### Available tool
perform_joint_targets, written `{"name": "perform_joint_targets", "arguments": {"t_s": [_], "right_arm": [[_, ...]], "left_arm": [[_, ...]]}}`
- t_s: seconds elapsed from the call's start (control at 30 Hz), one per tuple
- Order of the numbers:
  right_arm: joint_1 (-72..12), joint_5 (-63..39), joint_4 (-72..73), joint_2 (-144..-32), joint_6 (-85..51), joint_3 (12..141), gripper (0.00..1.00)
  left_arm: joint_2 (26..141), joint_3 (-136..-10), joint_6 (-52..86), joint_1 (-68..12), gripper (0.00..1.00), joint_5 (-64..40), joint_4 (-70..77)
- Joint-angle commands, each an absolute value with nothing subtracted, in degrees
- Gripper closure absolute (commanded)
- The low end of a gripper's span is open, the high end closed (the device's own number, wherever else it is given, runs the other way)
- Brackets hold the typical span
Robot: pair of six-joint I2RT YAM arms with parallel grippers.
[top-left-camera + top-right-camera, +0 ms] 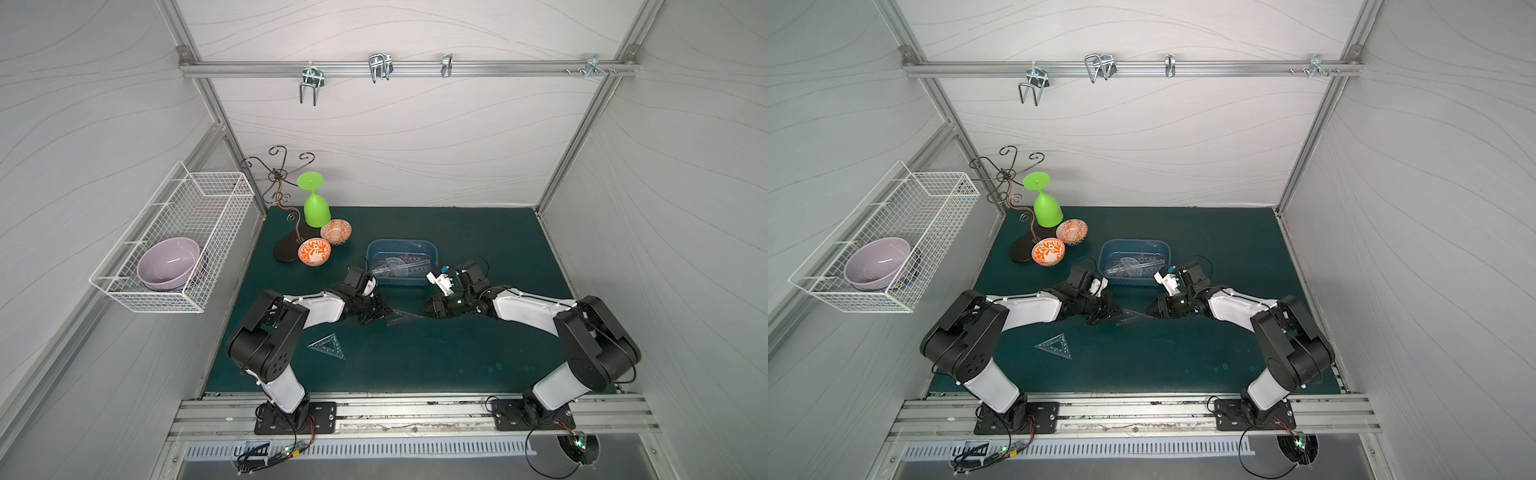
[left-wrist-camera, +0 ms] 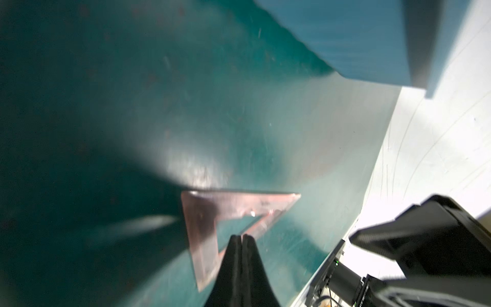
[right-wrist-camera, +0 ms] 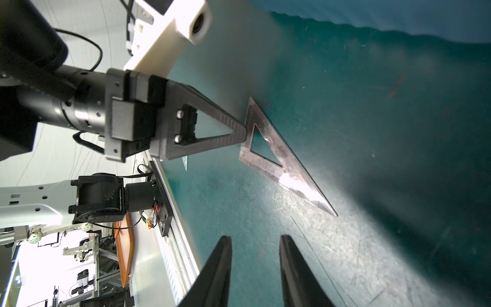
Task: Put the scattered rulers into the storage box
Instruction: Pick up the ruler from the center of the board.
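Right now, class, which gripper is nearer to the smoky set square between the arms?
Left. The left gripper is shut on the set square; the right gripper hovers beyond its pointed tip, jaws open.

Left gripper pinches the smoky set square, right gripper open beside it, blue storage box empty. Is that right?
No: the storage box is not empty; both top views show a protractor and straight rulers in it. The rest stands: left gripper shut on the smoky set square, right gripper open beside it.
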State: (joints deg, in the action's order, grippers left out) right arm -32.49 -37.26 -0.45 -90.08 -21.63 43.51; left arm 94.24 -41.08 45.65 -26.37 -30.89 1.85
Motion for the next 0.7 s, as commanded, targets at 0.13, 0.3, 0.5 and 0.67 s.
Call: {"name": "perform_joint_targets", "arguments": {"t_s": [0.13,0.3,0.5,0.67], "right_arm": [[-32.20,-37.98,-0.24,-88.56,-21.69,42.81,0.65],[-32.38,-37.88,-0.18,-87.99,-21.85,42.65,0.65],[-32.87,-38.11,-0.02,-88.57,-22.14,42.92,0.65],[-32.89,-38.14,-0.12,-88.38,-22.54,42.77,0.64]], "left_arm": [[91.13,-40.17,43.16,-25.36,0.91,-28.10,0.57],[94.09,-40.40,43.88,-25.31,0.91,-29.60,2.75],[95.36,-39.33,43.85,-25.23,0.92,-28.84,3.32],[95.64,-37.32,44.15,-24.27,0.94,-28.04,4.22]]}}
